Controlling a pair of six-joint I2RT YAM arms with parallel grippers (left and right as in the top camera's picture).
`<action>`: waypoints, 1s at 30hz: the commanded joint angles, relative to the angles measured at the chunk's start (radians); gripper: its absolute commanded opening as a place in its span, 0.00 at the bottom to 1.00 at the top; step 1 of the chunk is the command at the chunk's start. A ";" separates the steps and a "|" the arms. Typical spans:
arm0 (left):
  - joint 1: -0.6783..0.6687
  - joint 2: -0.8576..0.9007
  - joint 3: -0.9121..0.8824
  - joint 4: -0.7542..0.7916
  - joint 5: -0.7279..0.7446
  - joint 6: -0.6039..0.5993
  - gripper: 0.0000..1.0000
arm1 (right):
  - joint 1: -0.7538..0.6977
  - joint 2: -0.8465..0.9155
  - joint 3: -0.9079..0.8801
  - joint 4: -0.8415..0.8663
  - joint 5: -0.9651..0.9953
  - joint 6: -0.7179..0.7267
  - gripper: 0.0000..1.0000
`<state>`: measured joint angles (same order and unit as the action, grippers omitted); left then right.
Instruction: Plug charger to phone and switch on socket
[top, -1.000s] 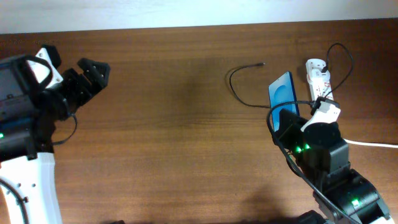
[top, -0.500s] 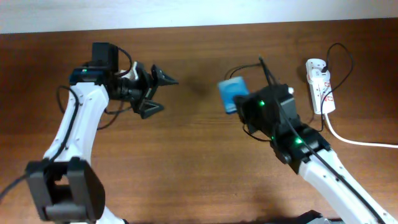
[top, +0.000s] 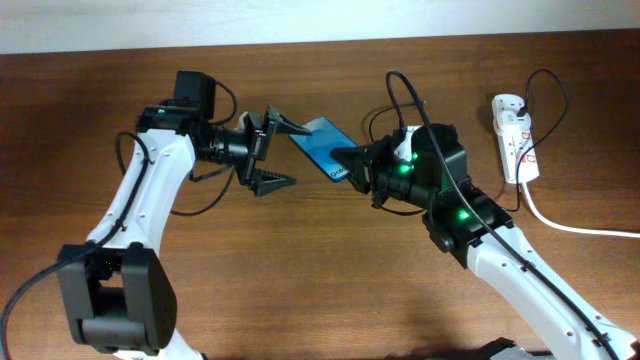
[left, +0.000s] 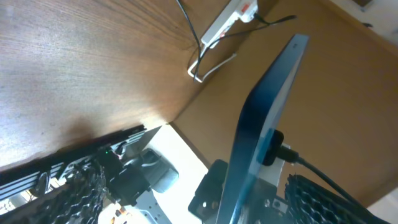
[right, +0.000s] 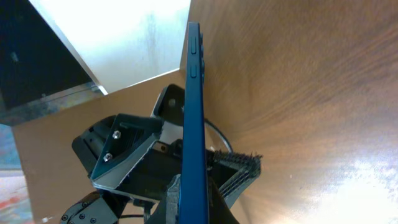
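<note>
Both arms have closed in over the middle of the brown wooden table (top: 300, 280) since half a second ago. The slim, black-edged, blue-screened phone (top: 320, 146) has been carried leftward, and the left gripper (top: 291, 155) has swung right to meet it.

The right gripper (top: 346, 162) is clamped on the phone's lower right end and holds it off the table, screen up and tilted, its long axis running up-left toward the other arm. From the right wrist the phone shows edge-on, rising out from between the black fingers, side buttons near its far end.

The left gripper's black fingers are spread wide — one tip lies just beside the phone's upper left corner, the other is well below its edge. The left wrist view puts the phone's thin edge between the two ridged pads, touching neither so far as can be seen.

At the right edge of the table lies the small white power strip socket (top: 514, 128) with red marks; its thick white cord (top: 570, 226) trails off to the right. The thin black charger cable (top: 547, 72) loops above the socket and comes down to it. Its connector tip cannot be made out, and the dark wire arching over the right arm cannot be told for certain from that arm's own wiring.
</note>
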<state>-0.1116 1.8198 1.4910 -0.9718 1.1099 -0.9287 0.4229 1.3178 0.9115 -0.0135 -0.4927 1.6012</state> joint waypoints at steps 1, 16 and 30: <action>-0.032 0.003 -0.005 0.039 -0.035 -0.066 0.95 | 0.018 -0.002 0.019 0.018 -0.031 0.081 0.04; -0.059 0.003 -0.005 0.152 -0.056 -0.159 0.57 | 0.085 0.000 0.019 -0.067 0.105 0.289 0.08; -0.059 0.003 -0.005 0.153 -0.157 -0.201 0.44 | 0.127 0.000 0.019 0.045 0.109 0.327 0.09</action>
<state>-0.1699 1.8210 1.4883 -0.8215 0.9787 -1.1046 0.5434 1.3197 0.9123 0.0105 -0.3679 1.9308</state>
